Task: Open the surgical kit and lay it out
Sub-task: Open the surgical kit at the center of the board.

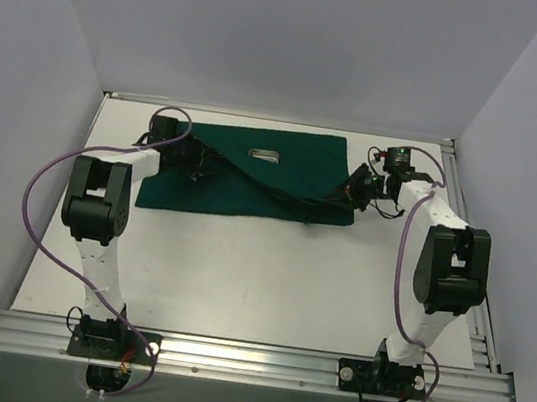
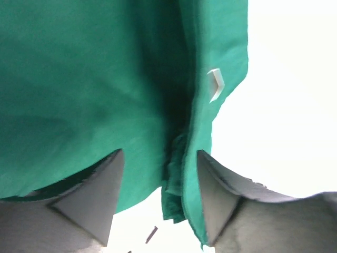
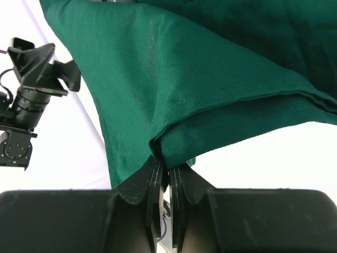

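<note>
Top view: the green cloth (image 1: pixel 251 183) is spread on the far half of the tabletop (image 1: pixel 257 280), long axis running left to right, far edge close to the back wall (image 1: pixel 292 43). A small silver tray (image 1: pixel 264 155) sits on it near the far edge. Bare white surface stretches from the cloth's near edge to the metal rail (image 1: pixel 245 359). Side walls close in on both flanks, tightest beside the right arm (image 1: pixel 451 264).

The 2 arms work opposite ends. Left arm (image 1: pixel 97 201) at the cloth's left end: left jaws stand wide, a hanging fold of the cloth's edge between the 2 fingers (image 2: pixel 100 200), not pinched. Right jaws at the right end are clamped narrow on a bunched fold, lifting it off the tabletop. A dark raised crease runs between both ends.
</note>
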